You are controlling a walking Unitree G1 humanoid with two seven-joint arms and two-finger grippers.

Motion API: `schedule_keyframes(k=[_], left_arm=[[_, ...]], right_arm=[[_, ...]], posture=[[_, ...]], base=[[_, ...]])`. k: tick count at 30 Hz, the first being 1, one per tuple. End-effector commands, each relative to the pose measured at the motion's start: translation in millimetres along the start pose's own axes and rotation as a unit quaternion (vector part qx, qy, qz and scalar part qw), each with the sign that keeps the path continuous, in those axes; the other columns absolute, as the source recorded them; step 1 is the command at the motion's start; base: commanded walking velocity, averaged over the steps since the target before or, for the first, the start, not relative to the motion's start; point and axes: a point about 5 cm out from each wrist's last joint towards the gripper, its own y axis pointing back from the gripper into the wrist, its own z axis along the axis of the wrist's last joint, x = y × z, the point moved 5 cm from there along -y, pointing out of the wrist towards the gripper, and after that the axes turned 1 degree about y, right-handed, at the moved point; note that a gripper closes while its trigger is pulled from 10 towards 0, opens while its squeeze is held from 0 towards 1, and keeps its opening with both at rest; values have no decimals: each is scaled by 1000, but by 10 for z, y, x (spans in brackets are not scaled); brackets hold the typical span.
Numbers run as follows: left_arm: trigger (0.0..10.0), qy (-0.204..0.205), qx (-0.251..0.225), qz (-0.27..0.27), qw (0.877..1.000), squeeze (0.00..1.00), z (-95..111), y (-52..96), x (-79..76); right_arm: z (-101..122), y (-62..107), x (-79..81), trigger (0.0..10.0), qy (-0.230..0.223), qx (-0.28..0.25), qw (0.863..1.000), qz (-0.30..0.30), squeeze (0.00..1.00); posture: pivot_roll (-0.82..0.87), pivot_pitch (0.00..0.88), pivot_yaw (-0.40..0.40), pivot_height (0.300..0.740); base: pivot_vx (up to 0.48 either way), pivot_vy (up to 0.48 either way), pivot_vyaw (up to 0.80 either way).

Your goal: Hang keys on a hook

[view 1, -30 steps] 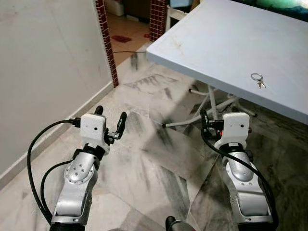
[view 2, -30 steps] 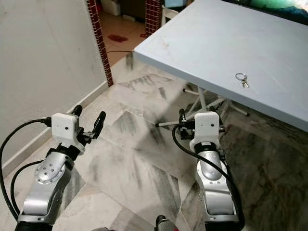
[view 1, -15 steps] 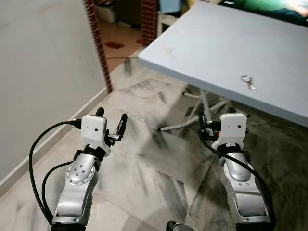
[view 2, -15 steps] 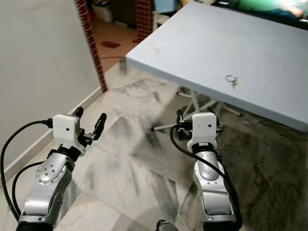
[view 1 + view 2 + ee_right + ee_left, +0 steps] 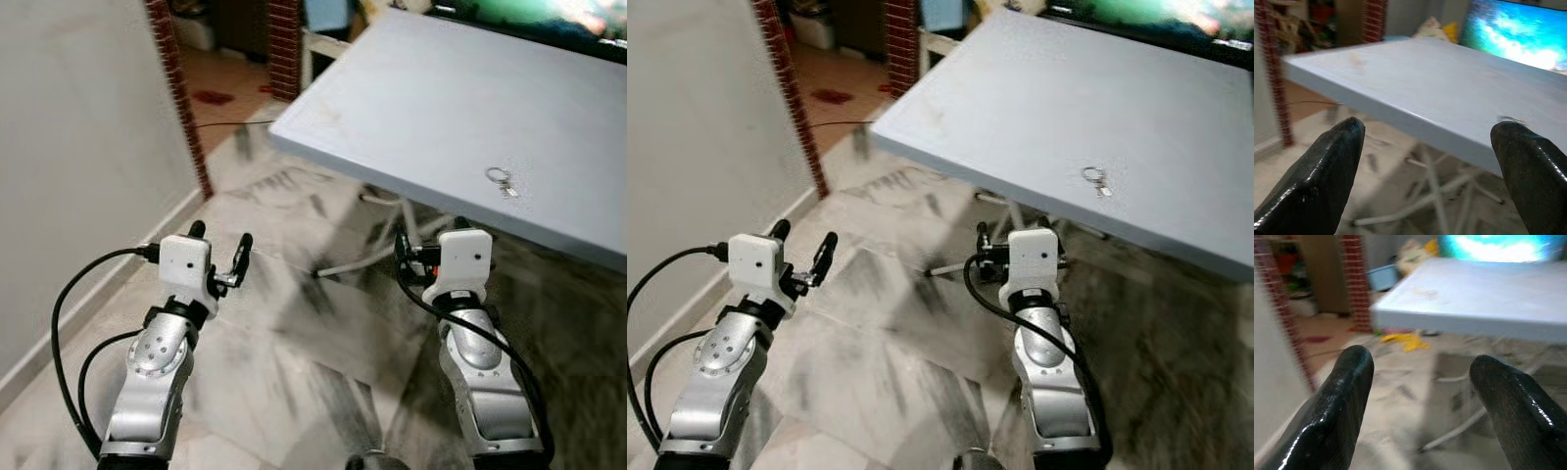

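Note:
A small key ring with keys (image 5: 501, 180) lies on the pale blue-grey table (image 5: 431, 98), near its front edge on the right. In the right wrist view the keys (image 5: 1508, 119) are a faint blur on the tabletop. My right gripper (image 5: 1427, 147) is open and empty, held below and just short of the table's front edge, with the keys a little ahead and to the right. Over the floor to the left, my left gripper (image 5: 219, 243) is also open and empty, well away from the table. No hook can be made out.
A white wall (image 5: 78, 127) runs along the left and ends at a brick pillar (image 5: 174, 78) beside a doorway. White table legs (image 5: 387, 257) stand under the table on the marble floor (image 5: 294, 333). A lit screen (image 5: 1518, 39) glows behind the table.
The whole view has shifted: the camera has come closer to the table, so the table and keys sit lower and nearer. Both arms keep the same pose, grippers open.

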Motion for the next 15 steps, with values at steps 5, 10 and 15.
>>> schedule_keyframes(k=[5, 10, 15], left_arm=[[10000, -6, 5, 9, 1000, 0, -10, 47, 116], [10000, -5, 8, 4, 1000, 0, -26, 44, 91], [10000, -6, 10, 1, 1000, 0, -34, 34, 75]], right_arm=[[58, -5, 75, 10000, -11, -10, 1000, 8, 0], [57, -3, 82, 10000, -12, -9, 1000, 6, 0], [61, -1, 81, 10000, -12, -9, 1000, 5, 0]], posture=[[-49, 146, 13, 740], [-53, 146, 14, 740], [-53, 147, 16, 740]], base=[[368, 0, 0], [368, 0, -640], [366, 0, -800]])
